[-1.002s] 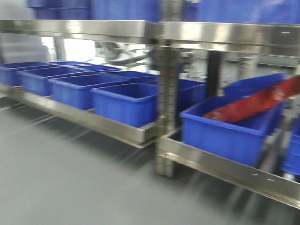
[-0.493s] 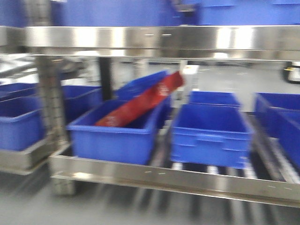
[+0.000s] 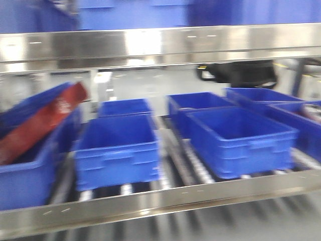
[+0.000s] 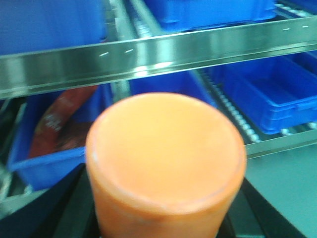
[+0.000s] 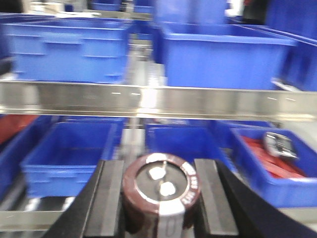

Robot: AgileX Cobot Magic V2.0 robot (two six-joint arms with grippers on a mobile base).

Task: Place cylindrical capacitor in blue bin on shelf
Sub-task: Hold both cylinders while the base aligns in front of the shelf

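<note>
Right, here we are facing the shelf [image 3: 160,45], everything a bit smeared. The right pincer [image 5: 161,198] is clamped on the cylindrical capacitor [image 5: 161,191]: a dark maroon can standing upright between the two black pads [image 5: 111,198], its two pale terminals [image 5: 163,181] pointing up at the wrist camera. It hangs in front of the steel rail, with a blue bin [image 5: 69,148] on the tier just beyond and below.

Now, how will that can behave? I'd judge it rigid and fairly light, but its sleeve looks glossy, so likely slick. It is also round, so it could twist or slip if the squeeze eases. The sound hold is the one it has: pads flat on opposite sides of the barrel, well clear of the terminals (those look like the delicate part). Laid on its side it would probably roll, so I'd set it down low rather than drop it.

The left pincer [image 4: 166,218] seems closed around an orange cylinder [image 4: 166,163] that fills most of its view, though the contact itself is hard to make out. Off to the left, a red packet [image 3: 45,120] leans out of another bin [image 3: 30,175], so that's one to avoid.
</note>
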